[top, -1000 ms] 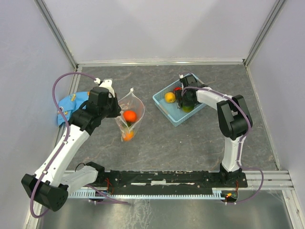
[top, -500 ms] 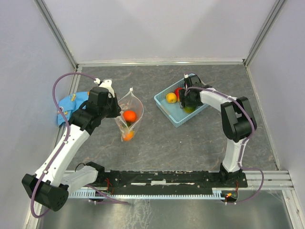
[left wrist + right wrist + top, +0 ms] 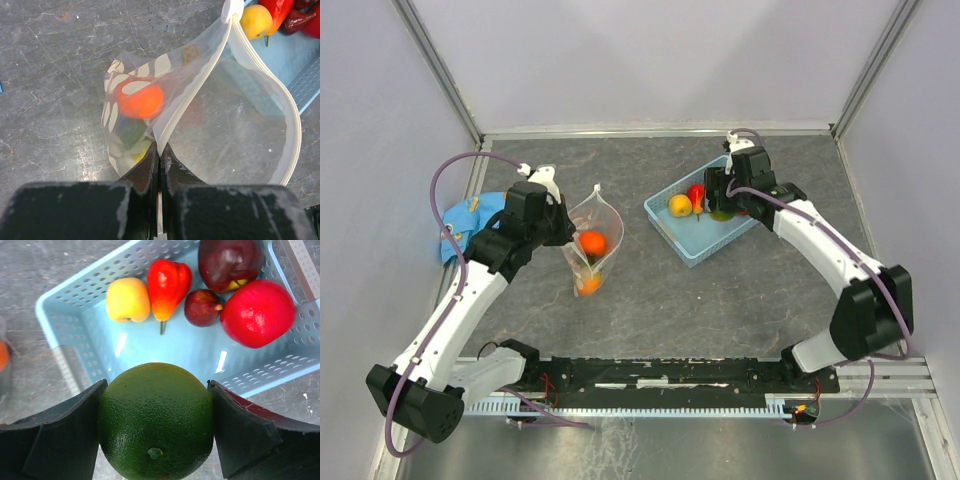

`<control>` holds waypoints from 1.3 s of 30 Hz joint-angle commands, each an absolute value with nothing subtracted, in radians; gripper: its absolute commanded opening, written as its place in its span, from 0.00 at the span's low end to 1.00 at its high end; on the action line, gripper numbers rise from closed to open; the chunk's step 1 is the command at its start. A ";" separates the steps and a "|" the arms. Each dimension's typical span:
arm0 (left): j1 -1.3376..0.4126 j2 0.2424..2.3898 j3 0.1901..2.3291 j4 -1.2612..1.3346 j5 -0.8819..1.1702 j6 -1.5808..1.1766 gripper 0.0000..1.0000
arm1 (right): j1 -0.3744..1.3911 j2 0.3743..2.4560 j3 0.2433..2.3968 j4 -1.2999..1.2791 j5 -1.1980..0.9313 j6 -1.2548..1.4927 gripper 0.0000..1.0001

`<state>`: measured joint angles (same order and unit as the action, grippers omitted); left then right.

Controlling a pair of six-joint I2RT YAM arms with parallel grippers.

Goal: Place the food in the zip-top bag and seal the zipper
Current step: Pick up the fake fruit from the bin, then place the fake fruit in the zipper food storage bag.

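While blue basket (image 3: pixel 67 315) below holds red, yellow, maroon food (image 3: pixel 257 312) | right gripper (image 3: pixel 156 402) clamps green fruit (image 3: pixel 156 422) | left gripper (image 3: pixel 160 148) pinches zip-top bag (image 3: pixel 235 120) rim

On the surface (image 3: pixel 660 300), the zip-top bag (image 3: pixel 606 220) lies between the cloth (image 3: pixel 457 222), at left, and the basket (image 3: pixel 668 232), at right.

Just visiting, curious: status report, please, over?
Right gripper shut on round green fruit over blue perforated basket. Left gripper pinching rim of clear zip-top bag, mouth open. Nothing between them.
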<state>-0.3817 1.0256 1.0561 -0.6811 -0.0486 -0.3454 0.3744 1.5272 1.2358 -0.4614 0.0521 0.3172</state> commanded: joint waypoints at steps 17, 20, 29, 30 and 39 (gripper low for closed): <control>-0.364 0.988 1.046 -0.620 0.002 -0.302 0.03 | 0.670 1.165 1.137 -0.232 -0.058 0.401 0.72; -0.362 0.986 1.045 -0.618 0.012 -0.301 0.03 | 0.721 1.164 1.140 -0.169 -0.094 0.396 0.72; -0.349 0.986 1.042 -0.613 0.032 -0.301 0.03 | 0.861 1.275 1.156 0.107 -0.237 0.424 0.71; -0.349 0.986 1.042 -0.611 0.034 -0.301 0.03 | 0.878 1.292 1.162 0.132 -0.238 0.422 0.71; -0.341 0.986 1.039 -0.606 0.056 -0.301 0.03 | 0.956 1.444 1.184 0.343 -0.202 0.407 0.70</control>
